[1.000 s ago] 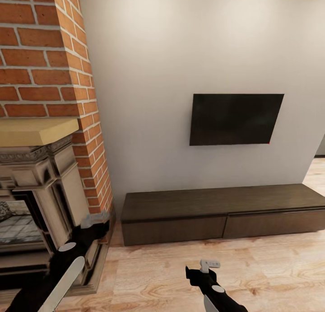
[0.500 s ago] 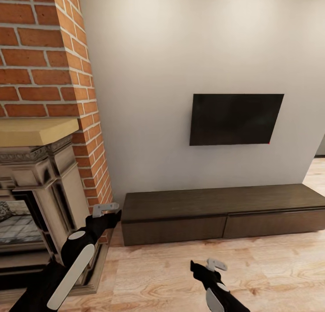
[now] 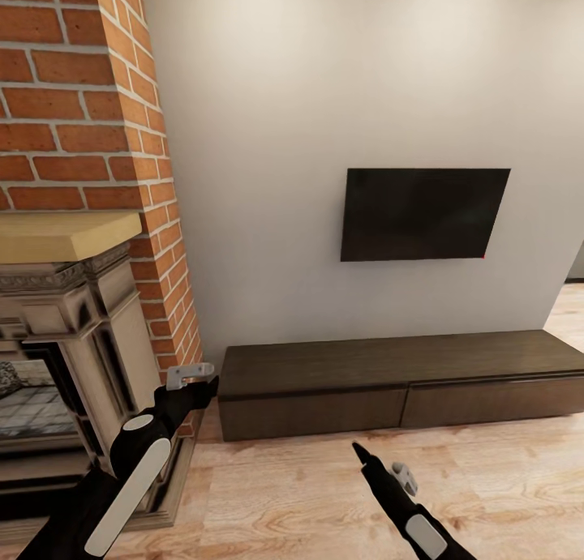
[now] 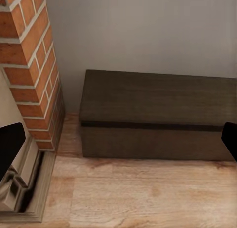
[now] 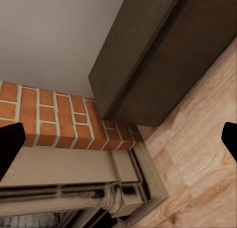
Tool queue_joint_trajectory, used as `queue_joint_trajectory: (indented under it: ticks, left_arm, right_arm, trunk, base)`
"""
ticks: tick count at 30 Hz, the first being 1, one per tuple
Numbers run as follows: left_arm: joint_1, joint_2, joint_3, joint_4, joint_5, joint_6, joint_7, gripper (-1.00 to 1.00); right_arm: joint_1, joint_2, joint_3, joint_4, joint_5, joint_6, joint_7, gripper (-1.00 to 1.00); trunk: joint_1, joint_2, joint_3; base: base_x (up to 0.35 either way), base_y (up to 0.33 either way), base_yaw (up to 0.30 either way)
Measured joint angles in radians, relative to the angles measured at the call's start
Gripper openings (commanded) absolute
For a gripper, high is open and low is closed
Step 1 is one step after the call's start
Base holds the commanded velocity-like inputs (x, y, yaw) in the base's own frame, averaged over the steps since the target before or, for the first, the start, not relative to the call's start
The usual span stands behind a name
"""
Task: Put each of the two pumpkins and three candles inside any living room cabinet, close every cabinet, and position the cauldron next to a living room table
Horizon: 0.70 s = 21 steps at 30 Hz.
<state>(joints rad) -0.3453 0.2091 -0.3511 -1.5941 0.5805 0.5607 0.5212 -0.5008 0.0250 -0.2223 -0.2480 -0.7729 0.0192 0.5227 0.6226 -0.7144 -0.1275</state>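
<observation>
We stand facing the cabinet, a long low dark unit against the far wall, just right of the fireplace and below the TV. No pumpkin, candle or cauldron lies within our sight here, so we judge the step in hand to be an approach to the cabinet, most likely to open a drawer ready for the small things, or to check that all fronts are shut. We count one cabinet with two drawer fronts, both flush and shut as far as we can see; one fireplace, one TV, and none of the things to be stowed. Our left tool hovers near the cabinet's left end, close by the brick column; its black fingers look parted and hold nothing, and its wrist view looks on the cabinet's left end and the floor. Our right tool points toward the cabinet over the floor, nearer to us; whether it is parted or closed we cannot tell, though we see nothing in it. The next move, we think, calls for bringing a tool to the top edge of a drawer front, since the fronts have no handles, and pulling toward us.
</observation>
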Motion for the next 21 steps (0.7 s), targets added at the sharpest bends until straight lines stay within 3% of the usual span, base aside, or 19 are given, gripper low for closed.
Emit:
queue_joint_trajectory:
  ticks: [17,21]
  left_arm:
    - [0.0,0.0,-0.001,0.0,-0.001,0.0,-0.016,1.0]
    - [0.0,0.001,-0.001,0.0,-0.002,0.0,-0.022,1.0]
  right_arm:
    - [0.001,-0.004,-0.018,-0.005,-0.013,0.004,0.013,1.0]
    - [0.003,-0.005,-0.02,-0.008,-0.014,0.002,0.019,1.0]
  trunk:
    - [0.0,0.0,0.0]
    - [0.0,0.0,0.0]
  base:
    - [0.0,0.002,0.0]
    - [0.001,0.139,0.0]
